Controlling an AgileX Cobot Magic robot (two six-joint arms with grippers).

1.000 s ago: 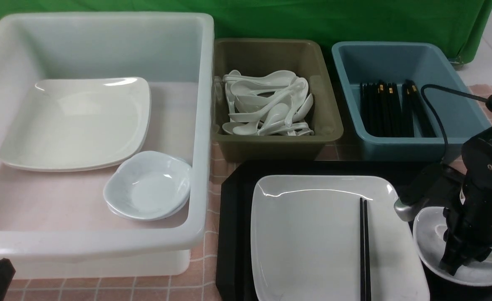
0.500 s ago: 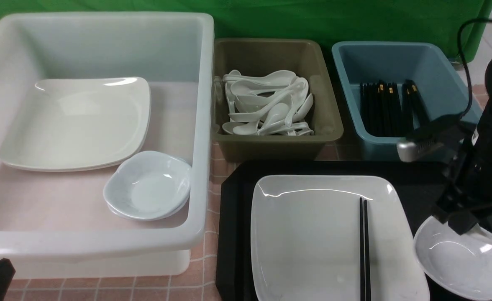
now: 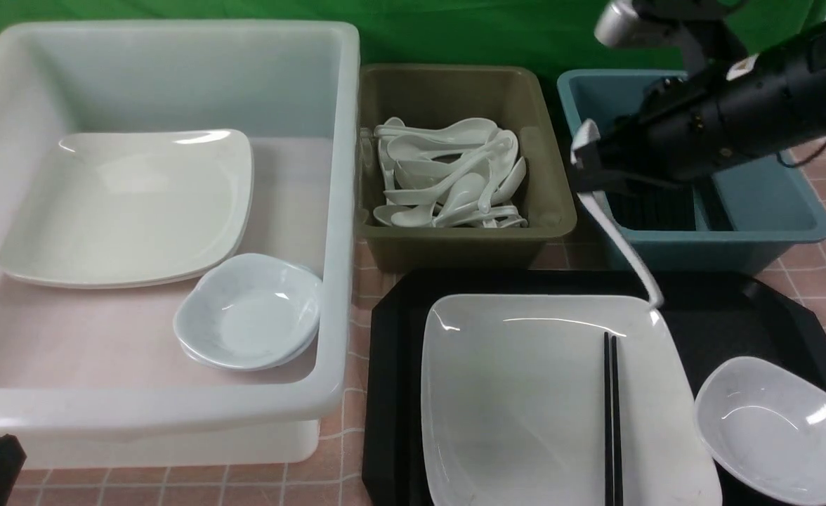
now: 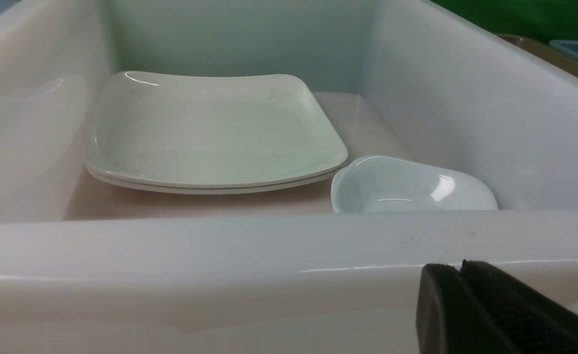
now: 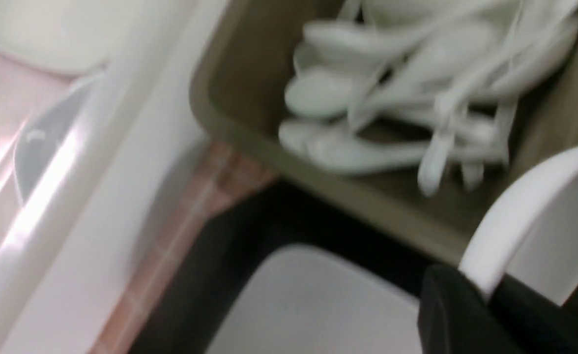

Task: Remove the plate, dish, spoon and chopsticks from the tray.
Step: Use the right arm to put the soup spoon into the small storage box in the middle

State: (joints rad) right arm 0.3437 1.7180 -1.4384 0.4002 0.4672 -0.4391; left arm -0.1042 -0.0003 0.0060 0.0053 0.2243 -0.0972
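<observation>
- Spoon (image 3: 620,242): it is off the tray (image 3: 392,393) and held in the air by your right tool (image 3: 588,172). It hangs between the olive tub (image 3: 553,190) and the blue tub (image 3: 771,197), and its lower end points down toward the far right corner of the plate (image 3: 525,393).
- Handling, spoon: I judge it stiff, light and glossy, so it is slippery in a pinch and likely to chip if dropped. It hangs long below the grip and may swing or pivot.
- Right tool: it is closed on the spoon near the spoon's upper end. Which part of the spoon it pinches cannot be told.
- Left tool (image 4: 461,300): the jaws are together and hold nothing. It is parked low, just outside the near wall of the white tub (image 3: 174,414).
- Remaining on the tray: the plate, the chopsticks (image 3: 611,422) lying on the plate's right side, and the dish (image 3: 778,429) beside the plate at the tray's near right.
- Handling, remainder: the plate looks wide, rigid and slick, so take it by the raised rim. The chopsticks are thin and prone to roll, so pinch both at mid-length. Take the dish by its lip.
</observation>
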